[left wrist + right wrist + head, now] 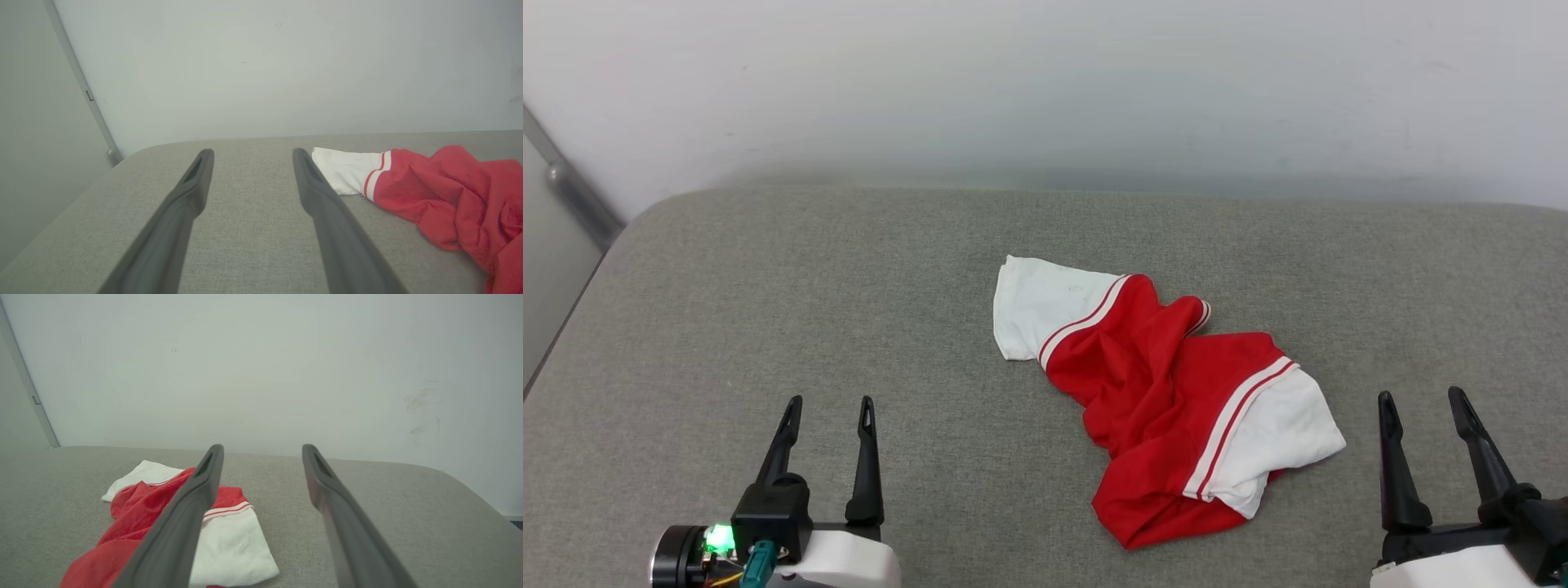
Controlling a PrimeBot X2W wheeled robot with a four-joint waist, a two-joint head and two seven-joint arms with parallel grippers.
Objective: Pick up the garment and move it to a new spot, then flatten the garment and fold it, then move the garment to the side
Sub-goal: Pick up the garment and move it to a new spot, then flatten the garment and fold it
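Your left gripper (830, 402) sits at the lower left of the head view. Its fingers point away from you and lean a little to the right, and the jaws stand wide with nothing between them. Your right gripper (1420, 394) mirrors it at the lower right, fingers leaning slightly left, jaws just as wide and just as empty. Both hang well above the pad (768, 286), and neither touches the garment (1160, 384).

The garment lies crumpled in a long heap right of centre, nearer your right gripper than your left. Its long axis runs on a diagonal. The far sleeve (1037, 306) points up and left toward the wall (1045, 82), and the near sleeve (1282, 433) and a red end of the body point down toward your right side. The red body is bunched and twisted between the two white sleeves, each edged in red and white stripes.

In the left wrist view the far sleeve lies just past the right finger's tip. In the right wrist view your left finger crosses in front of the red cloth, with the near sleeve spread flat beside it.

The pad is grey woven fabric with rounded corners, and it runs back to a plain pale wall. The wall carries faint scuffs on the right. A metal rail (572, 196) slants down the left corner.
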